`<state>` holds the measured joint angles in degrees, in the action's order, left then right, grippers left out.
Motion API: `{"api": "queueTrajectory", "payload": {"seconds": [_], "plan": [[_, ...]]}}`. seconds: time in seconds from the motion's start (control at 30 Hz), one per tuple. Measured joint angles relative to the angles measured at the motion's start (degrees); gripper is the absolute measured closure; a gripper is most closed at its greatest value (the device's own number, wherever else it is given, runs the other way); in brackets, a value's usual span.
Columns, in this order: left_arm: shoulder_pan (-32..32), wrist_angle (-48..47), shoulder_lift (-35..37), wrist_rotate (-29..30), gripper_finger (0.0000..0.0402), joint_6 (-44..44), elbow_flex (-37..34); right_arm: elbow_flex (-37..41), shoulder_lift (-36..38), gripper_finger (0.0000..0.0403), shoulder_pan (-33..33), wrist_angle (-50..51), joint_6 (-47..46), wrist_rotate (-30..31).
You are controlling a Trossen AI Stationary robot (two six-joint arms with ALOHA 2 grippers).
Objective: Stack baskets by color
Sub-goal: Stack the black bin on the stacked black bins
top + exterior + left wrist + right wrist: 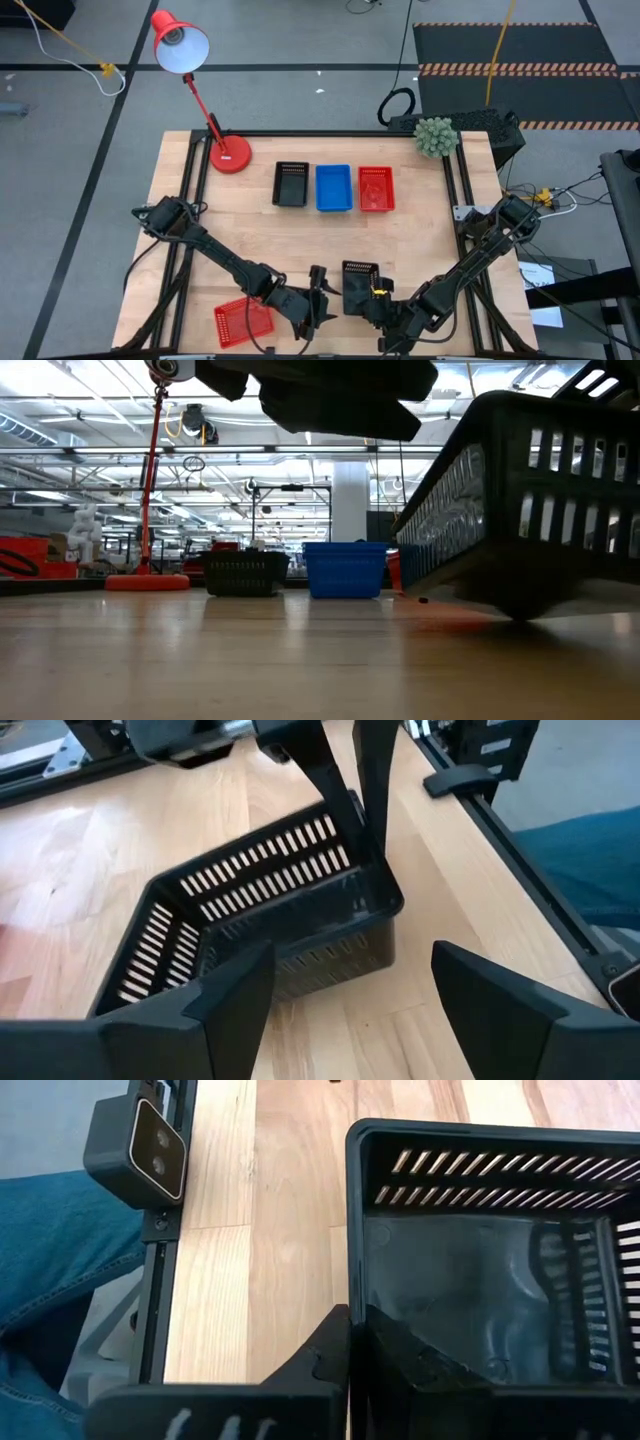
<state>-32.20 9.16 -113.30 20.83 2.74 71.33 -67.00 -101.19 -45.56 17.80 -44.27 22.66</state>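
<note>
Baskets lie in two groups on the wooden table (260, 240). At the near left edge a red basket (244, 322) sits alone, mesh walls up, with nothing in it. Just to its right the left gripper (322, 297) hangs low with its fingers (225, 995) spread wide, holding nothing; the wrist view shows them apart on either side of a black basket's corner without touching it. That black basket (359, 287) is near the table's front middle, tilted, one end raised off the wood in the low view. The right gripper (350, 1345) pinches its near wall, fingers pressed together on the rim. Its slotted walls and glossy floor show nothing inside.

Across the table's far half stand three more in a row, left to right: a second black basket (291, 184), a blue basket (334, 188) and another red basket (376, 189), close side by side, each upright; I cannot tell how many are stacked in each. Bare wood lies open between this row and the grippers. A red lamp (229, 153) stands at the far left corner, and a green spiky ball (435, 137) at the far right.
</note>
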Motion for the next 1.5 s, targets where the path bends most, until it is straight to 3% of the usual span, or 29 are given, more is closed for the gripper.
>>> {"api": "queueTrajectory", "payload": {"seconds": [0.47, 1.13, 1.5], "plan": [[0.27, -1.34, -0.06, 0.01, 0.0075, 0.02, 0.0, 0.0, 0.0, 0.039, 0.11, 0.0, 0.48, 1.33], [1.96, 1.37, -0.47, -3.57, 0.01, -4.76, 2.97, 0.0, 0.0, 0.039, 2.67, -0.46, 1.92, 1.43], [2.66, -2.81, -5.73, -3.96, 0.016, 2.67, 4.96, 0.0, 0.0, 0.039, 5.14, -1.38, 3.18, 4.62]]}}
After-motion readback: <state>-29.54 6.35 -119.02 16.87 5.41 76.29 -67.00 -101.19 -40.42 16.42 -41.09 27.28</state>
